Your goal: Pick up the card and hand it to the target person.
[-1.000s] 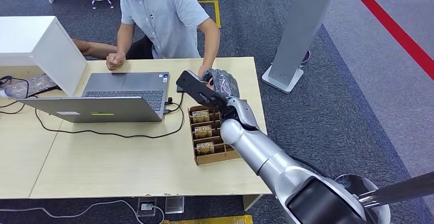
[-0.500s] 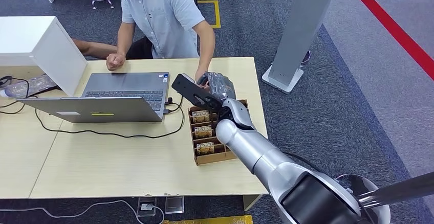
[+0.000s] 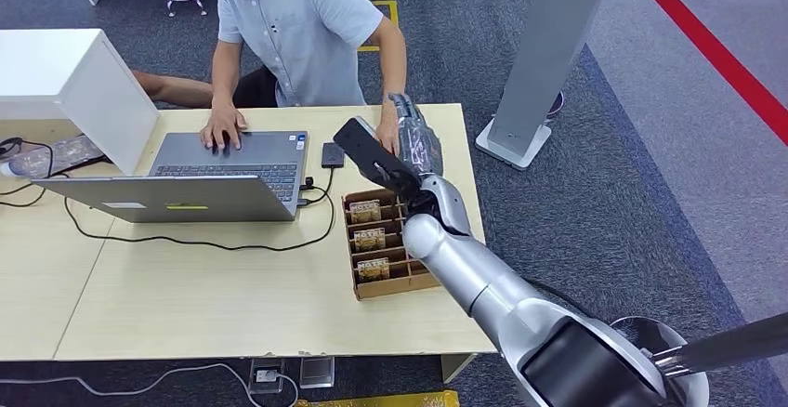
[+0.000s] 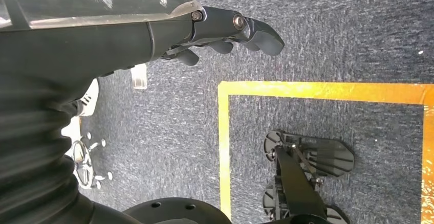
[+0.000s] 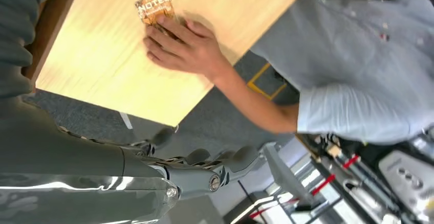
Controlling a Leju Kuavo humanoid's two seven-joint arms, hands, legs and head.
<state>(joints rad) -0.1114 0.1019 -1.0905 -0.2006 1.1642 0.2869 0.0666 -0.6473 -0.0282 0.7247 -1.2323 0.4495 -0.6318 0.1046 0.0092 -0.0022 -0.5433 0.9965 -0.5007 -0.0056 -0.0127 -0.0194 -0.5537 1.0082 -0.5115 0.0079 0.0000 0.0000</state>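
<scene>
Right hand (image 3: 413, 142) raised over the desk's (image 3: 232, 305) far edge. Card (image 5: 155, 8) lies on desk under person's hand (image 5: 184, 47), just beside it. Divided box (image 3: 386, 240) sits on the near side of the hand, laptop (image 3: 200, 179) well left.

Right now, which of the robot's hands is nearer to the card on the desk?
Right. The right hand is raised over the desk's far corner, beside the card lying under the person's hand. The left hand hangs over the carpet.

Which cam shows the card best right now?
Right wrist view. The card lies flat on the table with its print readable, the person's hand resting on one end. In the head view the right hand covers that spot. The left wrist view looks at carpet.
</scene>
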